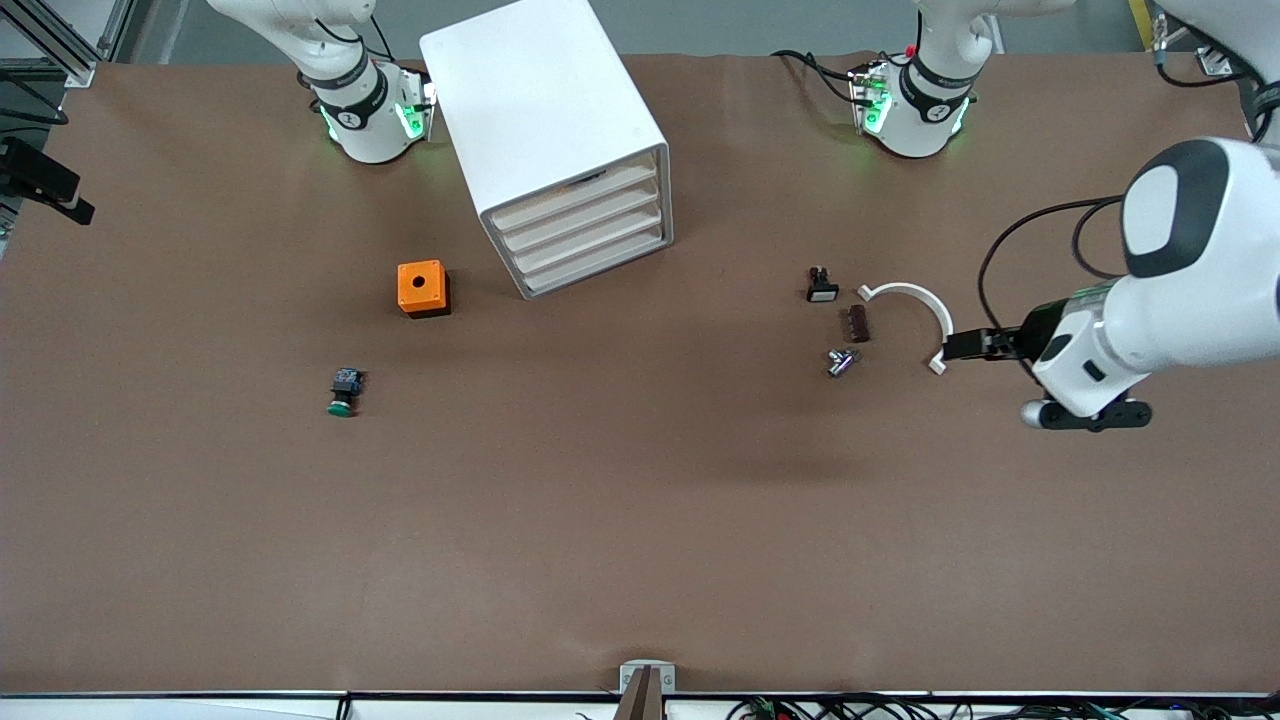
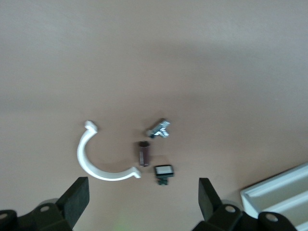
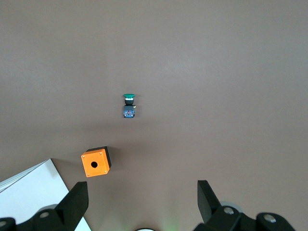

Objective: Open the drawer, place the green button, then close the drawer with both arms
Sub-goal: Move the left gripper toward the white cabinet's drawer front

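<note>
The white cabinet (image 1: 545,110) stands near the robots' bases, its four pale drawer fronts (image 1: 580,225) all pushed in. The button (image 1: 343,392), green cap on a black-and-blue body, lies on its side on the brown table, nearer the front camera than the cabinet and toward the right arm's end. It also shows in the right wrist view (image 3: 129,106). My left gripper (image 1: 975,344) hangs open and empty over the table next to a white arc, and shows in its own wrist view (image 2: 144,190). My right gripper (image 3: 143,192) is open and empty high over the table, at the left edge of the front view.
An orange cube with a hole (image 1: 423,288) (image 3: 95,163) sits between the button and the cabinet. Toward the left arm's end lie a white arc (image 1: 905,290) (image 2: 81,155), a black part with a white face (image 1: 822,287) (image 2: 163,172), a brown part (image 1: 857,323) and a metal part (image 1: 842,361).
</note>
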